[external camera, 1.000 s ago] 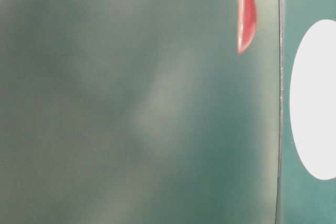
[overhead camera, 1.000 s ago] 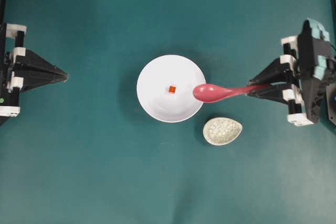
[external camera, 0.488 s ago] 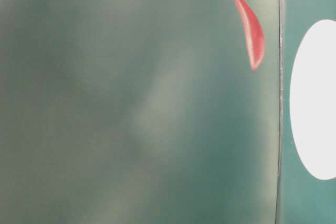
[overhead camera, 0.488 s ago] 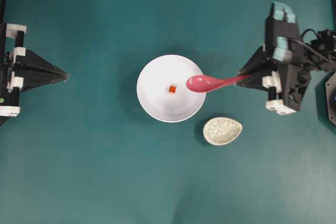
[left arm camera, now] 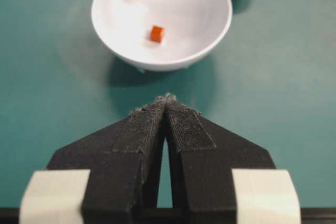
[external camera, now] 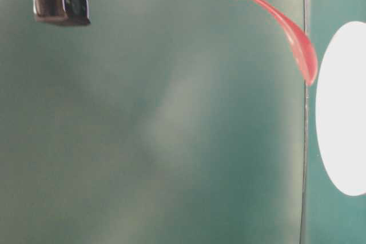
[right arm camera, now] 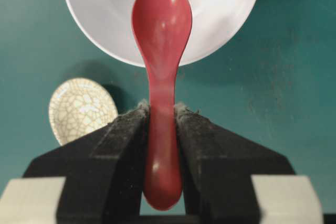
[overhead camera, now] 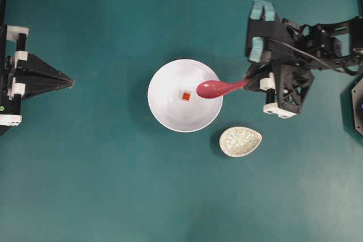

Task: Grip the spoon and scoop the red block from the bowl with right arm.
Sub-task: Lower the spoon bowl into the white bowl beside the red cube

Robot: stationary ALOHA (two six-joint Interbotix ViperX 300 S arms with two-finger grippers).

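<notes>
Over the white bowl (overhead camera: 184,95), the pink-red spoon (overhead camera: 218,88) hangs by its handle, clamped between the jaws of the right tool (right arm camera: 161,124); its scoop reaches past the rim, just beside the red block (overhead camera: 186,96) lying near the bowl's middle. Glossy and rigid, the spoon looks slippery, so a hold well down the handle, as now, seems soundest. The block looks light and likely to skid ahead of the scoop. Only the table-level view shows the spoon tilted tip-down. The left wrist view shows the left tool (left arm camera: 166,103) with its tips together, holding nothing. A speckled spoon rest (overhead camera: 240,141) sits on the counter (overhead camera: 102,185) nearby.
</notes>
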